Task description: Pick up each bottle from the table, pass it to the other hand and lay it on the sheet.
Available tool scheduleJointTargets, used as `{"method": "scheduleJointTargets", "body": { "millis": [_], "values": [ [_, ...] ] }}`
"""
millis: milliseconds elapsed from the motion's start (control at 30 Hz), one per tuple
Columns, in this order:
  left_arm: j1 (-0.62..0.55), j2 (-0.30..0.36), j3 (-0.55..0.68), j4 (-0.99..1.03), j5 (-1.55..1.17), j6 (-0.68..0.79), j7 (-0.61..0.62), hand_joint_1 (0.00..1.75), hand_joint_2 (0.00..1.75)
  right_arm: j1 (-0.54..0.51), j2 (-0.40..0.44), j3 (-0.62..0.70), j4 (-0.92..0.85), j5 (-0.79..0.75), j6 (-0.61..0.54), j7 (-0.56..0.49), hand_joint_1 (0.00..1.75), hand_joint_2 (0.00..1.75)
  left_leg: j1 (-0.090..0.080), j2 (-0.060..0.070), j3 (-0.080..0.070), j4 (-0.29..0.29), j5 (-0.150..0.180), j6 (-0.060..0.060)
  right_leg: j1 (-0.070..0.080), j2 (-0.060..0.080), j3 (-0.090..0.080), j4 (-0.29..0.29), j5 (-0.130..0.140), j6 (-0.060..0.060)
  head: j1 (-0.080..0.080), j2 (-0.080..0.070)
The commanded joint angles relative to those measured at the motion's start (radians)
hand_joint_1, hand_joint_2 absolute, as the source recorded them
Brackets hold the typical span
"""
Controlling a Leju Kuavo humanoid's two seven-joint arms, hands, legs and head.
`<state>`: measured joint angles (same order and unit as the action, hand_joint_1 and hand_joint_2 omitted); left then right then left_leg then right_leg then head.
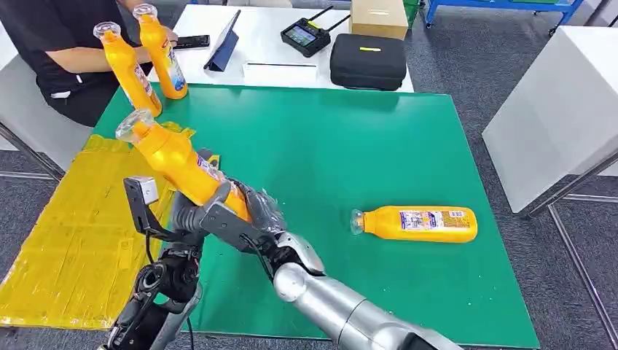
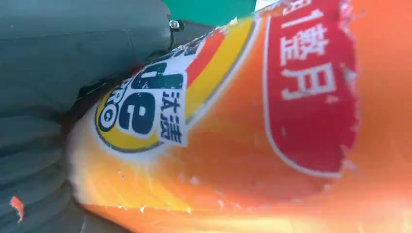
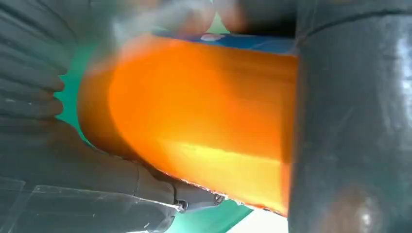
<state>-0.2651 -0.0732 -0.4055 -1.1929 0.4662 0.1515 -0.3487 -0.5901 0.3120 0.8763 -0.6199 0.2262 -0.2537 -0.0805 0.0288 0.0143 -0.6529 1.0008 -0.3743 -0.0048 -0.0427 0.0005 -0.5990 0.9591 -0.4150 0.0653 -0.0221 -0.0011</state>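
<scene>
Both hands grip one orange bottle (image 1: pixel 178 162) over the green mat's (image 1: pixel 328 146) left edge: left hand (image 1: pixel 186 219) wraps its middle and right hand (image 1: pixel 255 215) its base, clear cap tilted up-left. Another bottle (image 1: pixel 415 223) lies on the mat to the right; the yellow sheet (image 1: pixel 65 233) lies left.

On the held orange bottle (image 2: pixel 272 145), seen close in the left wrist view, a red panel carries white Chinese characters, of which "整月" can be read, with a "1" before them. Beside it a white label with a yellow-ringed emblem shows large dark blue letters, partly hidden, ending in "e", the small letters "PRO", and the characters "汰渍". The labels on the other bottles are too small to read.
</scene>
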Motion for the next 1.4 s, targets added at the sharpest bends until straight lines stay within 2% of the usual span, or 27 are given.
{"method": "scheduleJointTargets", "body": {
  "millis": [33,333,367,400,433,467,533,567,633,733,767,867,933,1033,1100,1167,1233,1267,1300,1367,1400],
  "values": [
    [-0.077,-0.005,-0.038,-0.001,-0.013,0.005,0.002,1.75,1.75,-0.042,0.037,0.175,0.09,-0.044,0.048,-0.026,1.75,1.75,0.0,-0.003,0.003,0.001,-0.002,0.001,0.001,-0.003,0.004,0.002,-0.003,-0.006,0.0,0.0],
    [-0.058,0.012,-0.022,-0.023,-0.124,0.085,-0.014,1.75,1.75,-0.047,0.03,0.118,0.112,-0.038,-0.02,-0.033,1.75,1.75,0.0,-0.003,0.005,0.001,-0.003,0.001,0.001,-0.002,0.005,0.002,-0.004,-0.006,0.0,0.0],
    [-0.057,0.016,-0.018,-0.019,-0.154,0.102,-0.018,1.75,1.75,-0.044,0.023,0.106,0.107,-0.027,-0.031,-0.034,1.69,1.75,0.0,-0.003,0.003,0.0,-0.002,0.001,0.001,-0.003,0.004,0.001,-0.002,-0.005,0.0,0.0],
    [-0.058,0.028,-0.016,-0.009,-0.22,0.144,-0.023,1.75,1.75,-0.037,0.01,0.086,0.091,-0.011,-0.058,-0.039,0.0,1.75,0.0,-0.004,0.004,0.001,-0.002,0.001,0.001,-0.003,0.005,0.001,-0.003,-0.006,0.0,0.0],
    [-0.059,0.039,-0.006,0.002,-0.259,0.163,-0.024,1.75,1.75,-0.032,-0.004,0.067,0.073,-0.006,-0.052,-0.039,0.0,1.75,0.0,-0.003,0.003,0.0,-0.001,0.001,0.001,-0.003,0.004,0.0,-0.002,-0.004,0.0,0.0],
    [-0.076,0.066,-0.01,0.048,-0.414,0.255,-0.016,1.75,1.75,-0.025,-0.036,0.041,0.034,0.023,-0.077,-0.027,0.0,0.0,0.0,-0.003,0.005,0.0,-0.002,0.001,0.001,-0.002,0.005,0.001,-0.003,-0.006,0.0,0.0],
    [-0.093,0.086,0.024,0.122,-0.583,0.352,-0.019,1.75,1.75,-0.006,-0.083,-0.013,-0.042,0.065,-0.072,-0.004,0.0,0.0,0.0,-0.005,0.005,-0.001,-0.001,0.001,0.001,-0.004,0.006,0.0,-0.002,-0.006,0.001,0.0],
    [-0.113,0.109,0.032,0.204,-0.855,0.523,0.045,1.75,1.75,0.019,-0.118,-0.063,-0.116,0.119,-0.081,0.021,0.0,0.0,0.0,-0.003,0.003,-0.001,0.0,0.001,0.0,-0.002,0.003,-0.001,-0.001,-0.003,0.0,0.0],
    [-0.107,0.094,0.127,0.238,-0.887,0.475,-0.013,1.75,1.75,0.065,-0.143,-0.149,-0.218,0.204,-0.015,0.048,0.0,0.0,0.0,-0.004,0.007,-0.002,-0.001,0.002,0.0,-0.003,0.008,-0.001,-0.002,-0.006,0.0,0.0],
    [-0.105,0.087,0.135,0.236,-0.893,0.47,-0.018,1.75,1.75,0.072,-0.138,-0.159,-0.223,0.217,-0.009,0.051,0.0,0.0,0.0,-0.003,0.004,-0.001,-0.001,0.001,0.001,-0.002,0.004,0.0,-0.002,-0.004,0.0,0.0],
    [-0.107,0.098,0.144,0.272,-1.031,0.547,0.056,1.75,1.75,0.093,-0.139,-0.196,-0.253,0.263,-0.033,0.053,0.0,0.0,0.0,-0.002,0.002,0.0,0.0,0.001,0.0,-0.002,0.002,0.0,-0.001,-0.003,0.0,0.0],
    [-0.071,0.112,0.432,0.351,-1.517,0.547,0.093,1.75,1.75,0.187,-0.23,-0.299,-0.475,0.38,-0.001,0.084,0.0,0.0,0.0,-0.001,0.005,-0.001,-0.002,0.001,0.0,0.0,0.005,-0.001,-0.001,-0.004,0.001,0.0],
    [-0.068,0.126,0.567,0.4,-1.616,0.547,0.021,1.75,1.75,0.228,-0.286,-0.342,-0.569,0.399,0.029,0.086,0.0,0.0,0.0,-0.001,0.006,-0.002,-0.001,0.001,0.001,0.0,0.006,-0.002,-0.001,-0.004,0.0,0.0],
    [-0.094,0.193,0.572,0.543,-1.846,0.547,0.139,1.75,1.75,0.271,-0.387,-0.377,-0.655,0.417,0.031,0.075,0.0,0.0,0.0,-0.001,0.006,-0.001,-0.002,0.001,0.001,0.0,0.006,-0.001,-0.002,-0.005,0.001,0.0],
    [-0.179,0.247,0.441,0.802,-2.02,0.547,0.318,1.75,1.75,0.294,-0.455,-0.393,-0.677,0.416,0.043,0.061,0.0,0.0,0.0,-0.003,0.007,-0.002,-0.002,0.001,0.0,-0.003,0.007,-0.001,-0.002,-0.005,0.001,0.0],
    [-0.185,0.248,0.437,0.808,-2.02,0.547,0.32,1.75,1.75,0.296,-0.463,-0.395,-0.677,0.415,0.046,0.057,0.0,0.0,-0.001,-0.007,0.007,-0.002,-0.001,0.001,0.0,-0.007,0.007,-0.001,-0.003,-0.006,0.0,0.0],
    [-0.185,0.248,0.437,0.808,-2.02,0.547,0.32,1.75,1.75,0.296,-0.463,-0.395,-0.677,0.415,0.046,0.057,0.0,0.0,-0.001,-0.006,0.004,0.0,-0.001,0.002,0.0,-0.006,0.004,0.0,-0.004,-0.005,0.0,0.0],
    [-0.216,0.245,0.41,0.878,-2.025,0.506,0.357,0.0,1.75,0.294,-0.47,-0.386,-0.679,0.438,0.039,0.053,0.0,0.0,0.0,-0.003,0.002,0.0,-0.001,0.001,0.0,-0.004,0.002,0.0,-0.002,-0.004,0.0,0.0],
    [-0.221,0.243,0.411,0.886,-2.015,0.49,0.36,0.0,0.0,0.297,-0.487,-0.379,-0.683,0.468,0.032,0.059,0.0,0.0,-0.001,-0.003,0.003,0.001,-0.002,0.002,0.0,-0.003,0.003,0.001,-0.003,-0.005,0.0,0.0],
    [-0.216,0.249,0.38,0.896,-2.021,0.456,0.386,0.0,0.0,0.313,-0.549,-0.39,-0.705,0.493,0.064,0.095,0.0,0.0,-0.001,-0.004,0.002,0.0,-0.001,0.002,0.0,-0.004,0.003,0.0,-0.003,-0.004,0.001,0.0],
    [-0.21,0.251,0.374,0.898,-2.015,0.453,0.381,0.0,0.0,0.321,-0.575,-0.403,-0.715,0.497,0.077,0.1,0.0,1.75,-0.001,-0.006,0.004,0.001,-0.003,0.002,0.0,-0.006,0.005,0.0,-0.004,-0.005,0.001,0.0]
  ]
}}
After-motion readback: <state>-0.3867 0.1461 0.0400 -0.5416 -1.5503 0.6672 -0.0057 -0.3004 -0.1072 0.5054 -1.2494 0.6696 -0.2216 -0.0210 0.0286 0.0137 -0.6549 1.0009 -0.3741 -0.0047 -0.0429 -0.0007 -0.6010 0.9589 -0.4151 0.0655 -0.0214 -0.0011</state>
